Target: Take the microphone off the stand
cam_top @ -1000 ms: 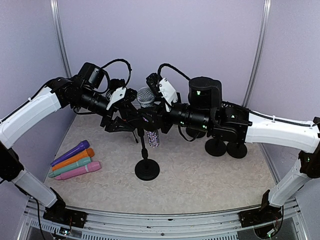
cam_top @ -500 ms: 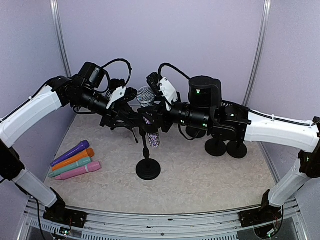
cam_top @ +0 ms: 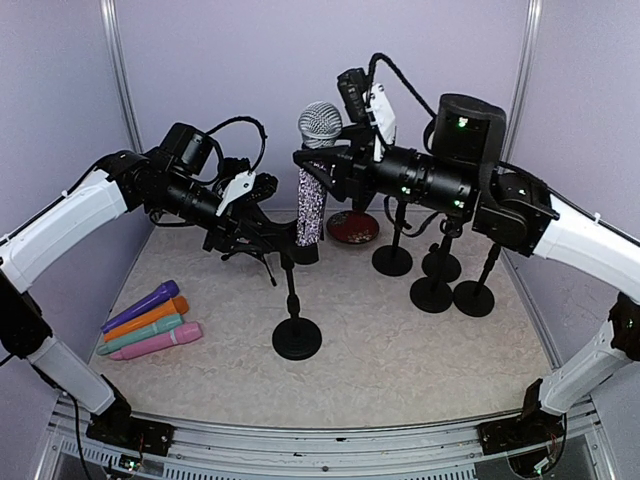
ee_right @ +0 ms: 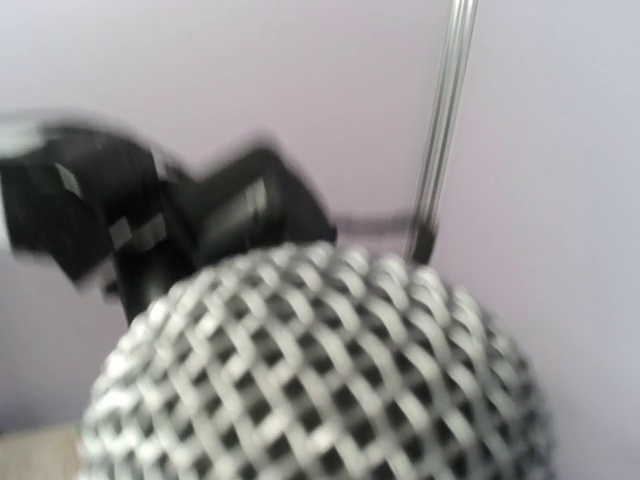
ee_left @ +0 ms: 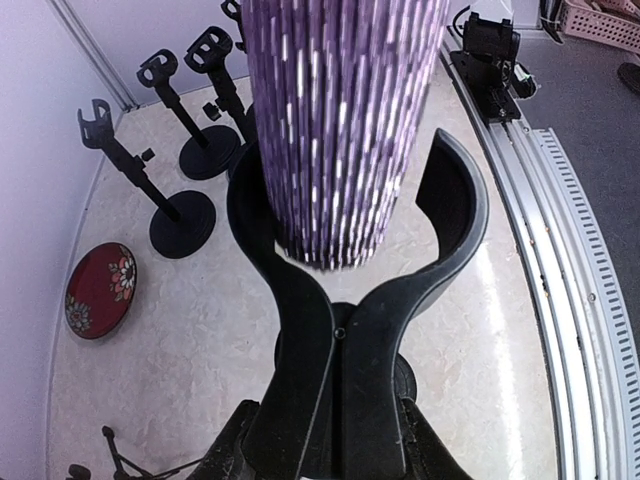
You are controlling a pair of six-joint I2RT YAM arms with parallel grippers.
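While the pale desk (cam_top: 420,350) lies wide under both arms, look up: the right hand (cam_top: 322,168) is high above it, pinching the microphone (cam_top: 311,205) just below its silver grille. It carries the microphone upright, with a slight lean. The right wrist camera gives only a blurred close-up of that mesh head.

Lower down, the left hand (cam_top: 272,240) has its fingers pressed onto the rear handles of the stand's clip (ee_left: 345,310). The stand's round base sits on the desk.

From the left wrist, the glittery purple barrel's lower end shows between the clip's two prongs, raised off the crook of the fork. I cannot tell whether it touches them.

Behind on the right, four spare stands (cam_top: 432,295) stand grouped together. A red plate (cam_top: 352,227) lies near the back wall. Four coloured microphones (cam_top: 150,322) lie side by side at the left.
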